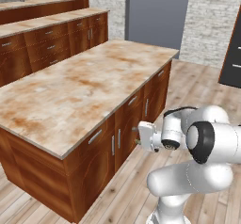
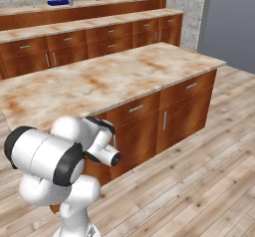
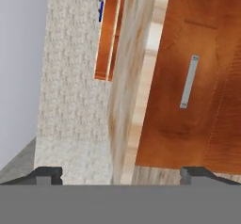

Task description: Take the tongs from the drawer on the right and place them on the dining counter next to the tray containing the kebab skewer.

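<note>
My gripper (image 3: 120,173) is empty and its two dark fingertips (image 3: 47,173) stand wide apart. It hangs low in front of the island (image 1: 70,96), at the height of the cabinet fronts, and touches nothing. In the hand view, which is rolled to the side, I look at a reddish-brown wooden front with a short silver bar handle (image 3: 189,82); I cannot tell if this is the drawer (image 3: 188,77) of the task or a door. Beside it runs the edge of the marbled island top. Far behind the island is the dining counter (image 2: 99,4), the highest step. On its top the blue tray (image 2: 58,2) sits, very small; what lies in it is too small to see.
</note>
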Controlling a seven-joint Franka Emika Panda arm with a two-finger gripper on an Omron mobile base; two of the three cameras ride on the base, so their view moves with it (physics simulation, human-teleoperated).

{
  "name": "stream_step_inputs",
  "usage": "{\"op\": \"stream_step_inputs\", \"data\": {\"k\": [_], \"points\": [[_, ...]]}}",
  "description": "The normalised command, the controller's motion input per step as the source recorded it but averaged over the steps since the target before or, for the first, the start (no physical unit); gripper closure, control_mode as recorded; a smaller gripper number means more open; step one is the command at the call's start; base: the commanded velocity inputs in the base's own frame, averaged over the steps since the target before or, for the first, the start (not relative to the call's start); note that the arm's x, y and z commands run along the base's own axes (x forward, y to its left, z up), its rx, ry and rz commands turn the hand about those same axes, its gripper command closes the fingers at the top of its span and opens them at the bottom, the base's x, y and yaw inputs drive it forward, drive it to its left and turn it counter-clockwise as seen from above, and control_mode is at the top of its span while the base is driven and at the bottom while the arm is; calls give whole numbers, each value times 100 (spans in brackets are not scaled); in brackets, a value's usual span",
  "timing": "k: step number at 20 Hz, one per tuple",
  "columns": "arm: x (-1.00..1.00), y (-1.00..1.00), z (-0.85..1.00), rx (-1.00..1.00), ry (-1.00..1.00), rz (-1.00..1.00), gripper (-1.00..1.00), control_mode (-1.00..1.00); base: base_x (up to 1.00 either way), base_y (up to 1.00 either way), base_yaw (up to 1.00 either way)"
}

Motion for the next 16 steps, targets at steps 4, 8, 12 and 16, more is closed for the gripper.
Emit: {"op": "stream_step_inputs", "data": {"k": [4, 8, 12, 16], "points": [[2, 22, -16, 10, 7, 0, -100, -100, 0, 0, 0], [0, 33, -18, 8, 7, 0, -100, -100, 0, 0, 0], [0, 32, -24, 7, 3, 0, -100, -100, 0, 0, 0], [13, 37, -32, 5, 1, -1, -100, -100, 0, 0, 0]]}}
